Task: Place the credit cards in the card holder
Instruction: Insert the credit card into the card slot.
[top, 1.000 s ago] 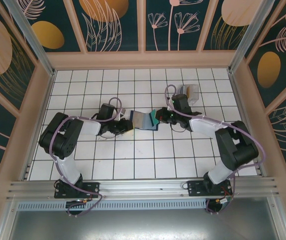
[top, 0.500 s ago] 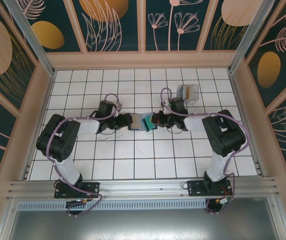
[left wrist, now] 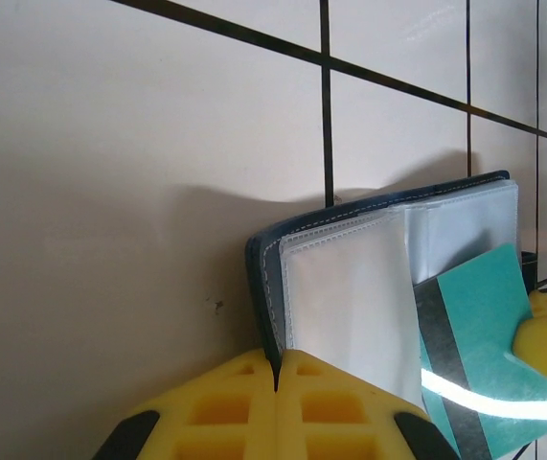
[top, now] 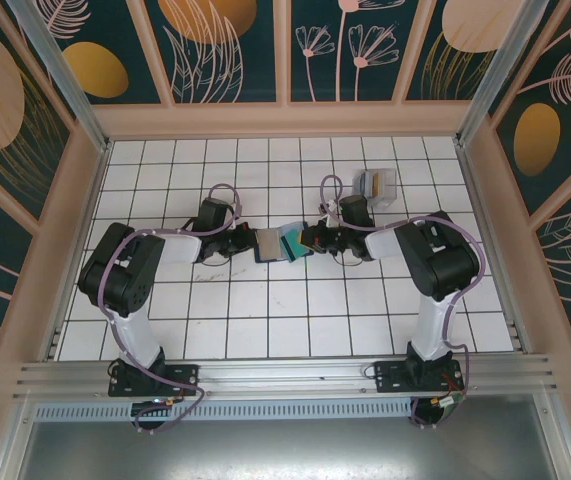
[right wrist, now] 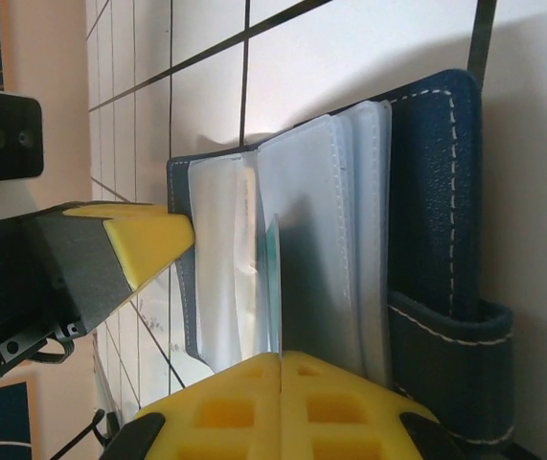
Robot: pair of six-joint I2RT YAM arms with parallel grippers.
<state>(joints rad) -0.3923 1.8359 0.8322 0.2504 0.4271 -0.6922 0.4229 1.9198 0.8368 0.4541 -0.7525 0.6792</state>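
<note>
At table point(top: 265, 320) centre: left gripper point(left wrist: 275, 369) pinched card holder point(left wrist: 335, 287) edge; right gripper point(right wrist: 281, 364) clamped teal credit card point(left wrist: 479, 326), partly inserted.

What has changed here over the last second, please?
The dark navy leather-like card holder shifted slightly left, still spread open. The right arm's elbow swung inward. The left gripper is shut on its cover; the right gripper stays shut on the teal plastic card. The clear plastic rack stayed put.

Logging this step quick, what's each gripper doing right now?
Left gripper: closed, pinching the edge of the card holder.
Right gripper: closed, holding the teal credit card.
</note>
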